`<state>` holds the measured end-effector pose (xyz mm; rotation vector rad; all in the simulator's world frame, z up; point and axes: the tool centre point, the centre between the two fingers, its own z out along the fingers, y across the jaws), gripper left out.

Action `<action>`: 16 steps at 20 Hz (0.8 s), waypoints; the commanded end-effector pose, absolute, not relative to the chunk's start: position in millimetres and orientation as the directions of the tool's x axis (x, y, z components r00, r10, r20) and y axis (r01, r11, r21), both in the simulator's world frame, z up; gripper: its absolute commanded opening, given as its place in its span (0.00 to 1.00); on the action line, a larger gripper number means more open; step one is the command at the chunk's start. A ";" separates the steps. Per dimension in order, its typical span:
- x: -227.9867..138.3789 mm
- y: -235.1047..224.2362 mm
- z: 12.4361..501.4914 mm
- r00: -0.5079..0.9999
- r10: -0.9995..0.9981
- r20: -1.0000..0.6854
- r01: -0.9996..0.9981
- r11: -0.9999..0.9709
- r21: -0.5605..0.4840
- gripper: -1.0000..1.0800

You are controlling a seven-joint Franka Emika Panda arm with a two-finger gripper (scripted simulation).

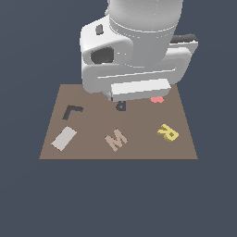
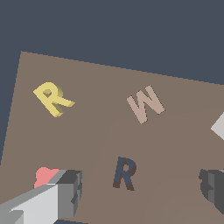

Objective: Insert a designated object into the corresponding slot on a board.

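The yellow R-shaped block [image 1: 168, 132] lies on the brown board [image 1: 92, 149] near its front corner on the exterior view's right; it also shows in the wrist view [image 2: 52, 99]. The dark R-shaped slot [image 2: 124, 173] lies between my two fingers in the wrist view; in the exterior view only its lower part [image 1: 121, 106] shows under the hand. My gripper [image 2: 142, 188] hangs open and empty above the board over the slot. Its fingers [image 2: 70, 192] are wide apart. In the exterior view the arm hides the fingers.
A tan M-shaped block [image 1: 115, 139] lies at the board's front middle. A dark L-shaped recess [image 1: 72, 111] and a light grey rectangular piece [image 1: 64, 139] lie on the exterior view's left. A pink blob piece [image 1: 157, 99] lies at the back right, partly behind the hand.
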<state>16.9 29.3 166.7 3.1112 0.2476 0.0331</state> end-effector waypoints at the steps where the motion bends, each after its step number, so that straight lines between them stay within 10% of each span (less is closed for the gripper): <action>1: 23.5 36.8 158.1 0.978 0.206 0.017 0.205 -0.978 0.020 0.96; 16: 68.9 125.3 76.2 0.770 0.638 0.005 0.638 -0.770 0.004 0.96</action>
